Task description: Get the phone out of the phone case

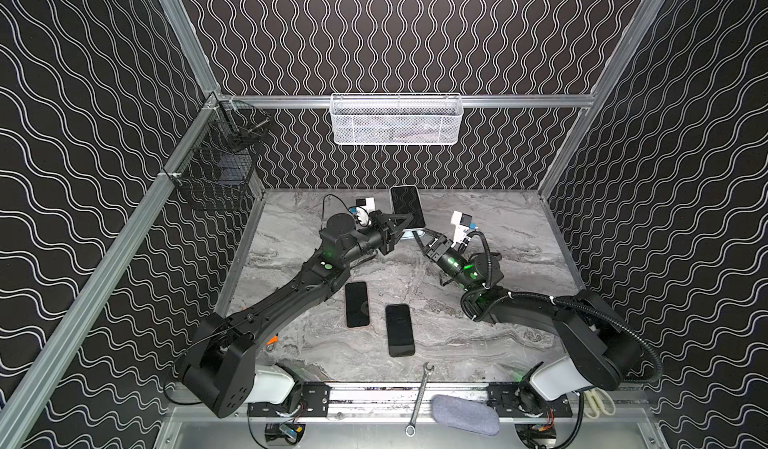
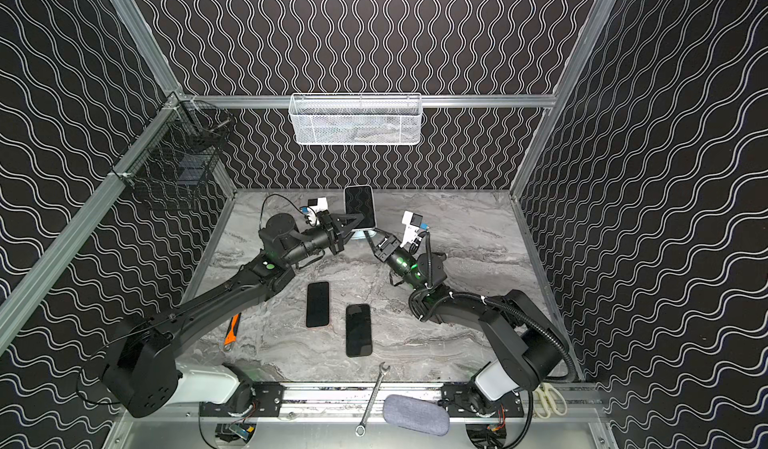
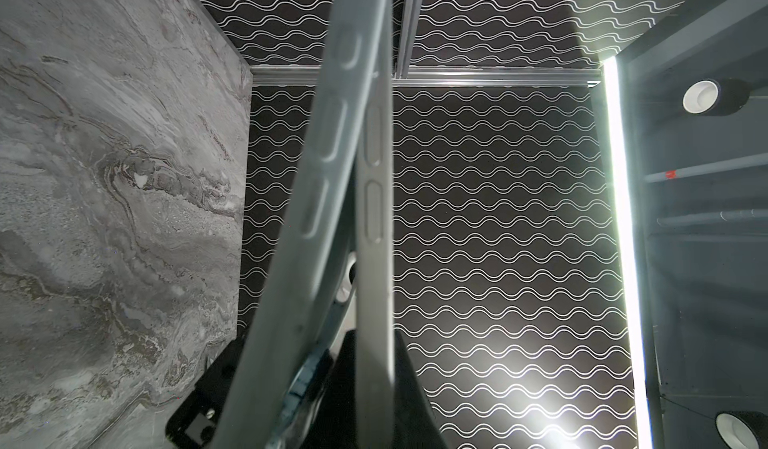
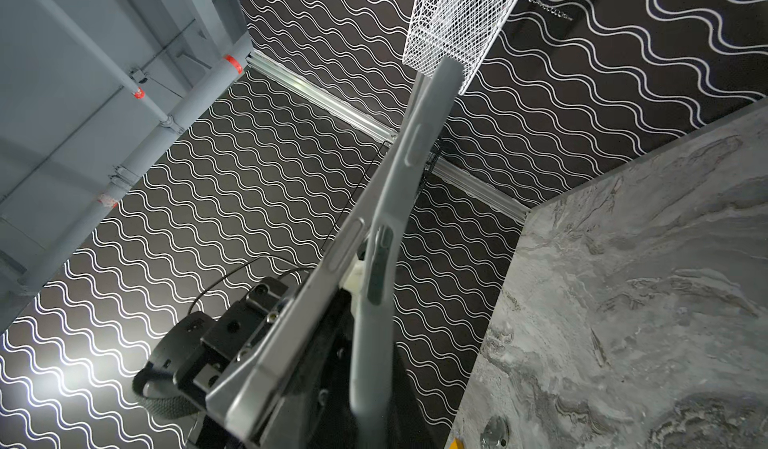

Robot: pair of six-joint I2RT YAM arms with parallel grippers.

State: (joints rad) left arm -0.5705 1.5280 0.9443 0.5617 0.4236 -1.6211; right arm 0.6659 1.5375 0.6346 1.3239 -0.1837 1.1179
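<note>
Marble table (image 1: 498,343) | left hand (image 1: 406,218) grips phone (image 1: 407,205); right hand (image 1: 420,235) grips case (image 4: 370,355); both raised

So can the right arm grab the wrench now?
Probably not yet: the right gripper is shut on the case, so it's busy. The wrench itself lies uncovered at the front.

You see the phone (image 1: 406,205) with a glossy black face and smooth silvery edge, while the phone case (image 3: 299,239) looks matt pale plastic. Your table (image 1: 457,322) is smooth, marble-veined grey; the wrench (image 1: 419,397) is shiny metal.
</note>
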